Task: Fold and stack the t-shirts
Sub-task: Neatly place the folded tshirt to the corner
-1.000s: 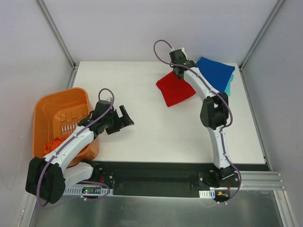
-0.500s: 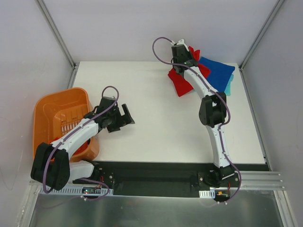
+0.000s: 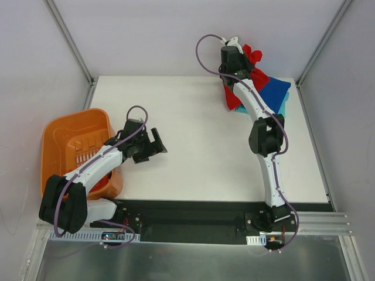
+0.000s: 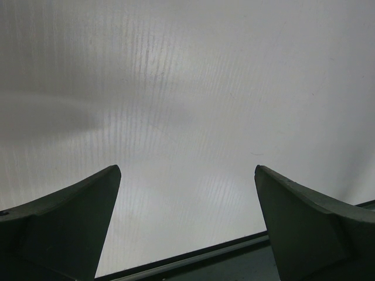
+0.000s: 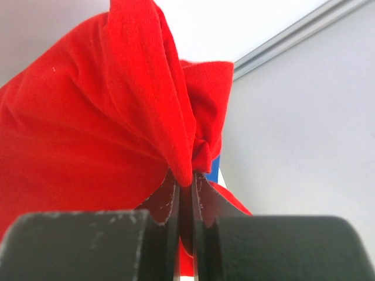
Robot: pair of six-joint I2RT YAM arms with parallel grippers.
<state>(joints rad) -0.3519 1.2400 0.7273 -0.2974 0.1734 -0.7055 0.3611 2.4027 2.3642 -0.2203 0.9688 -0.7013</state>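
- Orange basket (image 3: 70, 137): rigid plastic, at the left edge of the table (image 3: 193, 158). Not one of the shirts.
- Left gripper (image 4: 186, 172): jaws spread wide, nothing between them, over bare tabletop just right of the basket.
- Right gripper (image 5: 186, 182): clenched on a gathered fold of the red t-shirt (image 5: 82, 129), at the far right corner.
- Red t-shirt, location: held up off the table, hanging bunched from the right gripper above the blue t-shirt (image 3: 276, 91).
- Red t-shirt, handling: judged light, limp and non-fragile. It has no stiffness, so a single pinch lets it droop into a bundle, and the knit gives the pads fair purchase.
- Red t-shirt, where to take hold: an edge or corner through all layers is judged better than mid-panel. Two spaced holds would keep the fold flat.
- Blue t-shirt: lies flat on a light teal t-shirt (image 3: 283, 109). Both are soft and easily dragged out of line.
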